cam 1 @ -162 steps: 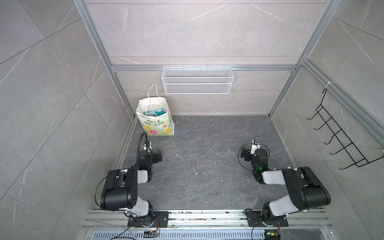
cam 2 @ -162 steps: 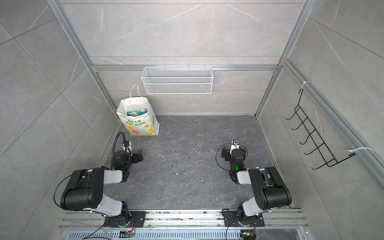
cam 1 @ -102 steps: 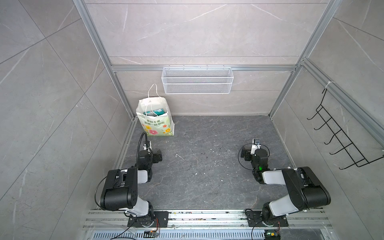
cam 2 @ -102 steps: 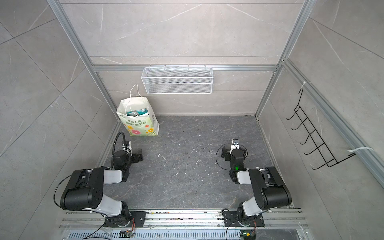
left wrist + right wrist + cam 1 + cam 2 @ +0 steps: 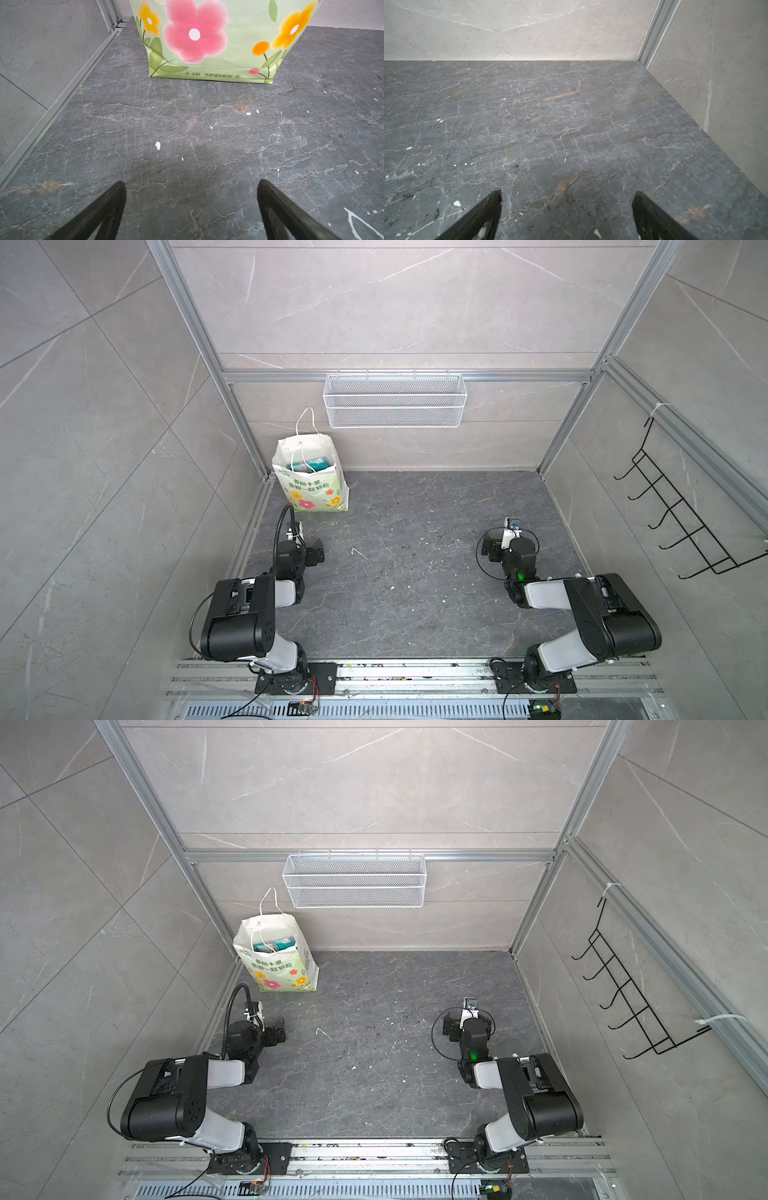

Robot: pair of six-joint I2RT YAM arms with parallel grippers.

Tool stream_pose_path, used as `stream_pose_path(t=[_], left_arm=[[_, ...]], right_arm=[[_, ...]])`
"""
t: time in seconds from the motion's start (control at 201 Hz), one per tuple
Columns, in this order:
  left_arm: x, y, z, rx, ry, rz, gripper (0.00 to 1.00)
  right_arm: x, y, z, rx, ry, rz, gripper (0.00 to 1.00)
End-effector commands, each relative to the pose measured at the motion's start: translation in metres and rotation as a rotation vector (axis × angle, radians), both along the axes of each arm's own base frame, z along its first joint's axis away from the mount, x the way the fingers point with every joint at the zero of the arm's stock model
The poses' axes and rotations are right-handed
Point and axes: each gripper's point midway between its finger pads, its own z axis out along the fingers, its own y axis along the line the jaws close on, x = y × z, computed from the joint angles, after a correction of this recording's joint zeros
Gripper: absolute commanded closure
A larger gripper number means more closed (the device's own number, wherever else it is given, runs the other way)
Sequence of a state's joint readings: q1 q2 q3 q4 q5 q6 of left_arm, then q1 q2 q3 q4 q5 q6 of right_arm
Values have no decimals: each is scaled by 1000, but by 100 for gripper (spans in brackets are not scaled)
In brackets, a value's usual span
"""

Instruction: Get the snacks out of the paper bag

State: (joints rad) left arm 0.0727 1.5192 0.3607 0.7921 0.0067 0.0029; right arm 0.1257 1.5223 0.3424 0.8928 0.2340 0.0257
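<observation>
Upright floral paper bag, snacks inside

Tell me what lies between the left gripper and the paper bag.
Only bare tabletop with a few white flecks, seen in the left wrist view between left gripper and paper bag.

White-green paper bag, pink-orange flowers; teal snacks; grey veined table.

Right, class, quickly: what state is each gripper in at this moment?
Left gripper: open, holding nothing.
Right gripper: open, holding nothing.
</observation>
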Motion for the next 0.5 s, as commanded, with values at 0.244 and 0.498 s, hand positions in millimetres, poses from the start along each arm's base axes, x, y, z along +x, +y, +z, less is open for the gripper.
stream_pose_path(t=[0.244, 0.498], left_arm=[[-30, -61, 110, 40, -244, -172, 6], [-15, -5, 190, 4, -352, 100, 26]], right_arm=[[-23, 2, 81, 104, 9, -54, 17], [10, 58, 119, 204, 49, 181, 28]])
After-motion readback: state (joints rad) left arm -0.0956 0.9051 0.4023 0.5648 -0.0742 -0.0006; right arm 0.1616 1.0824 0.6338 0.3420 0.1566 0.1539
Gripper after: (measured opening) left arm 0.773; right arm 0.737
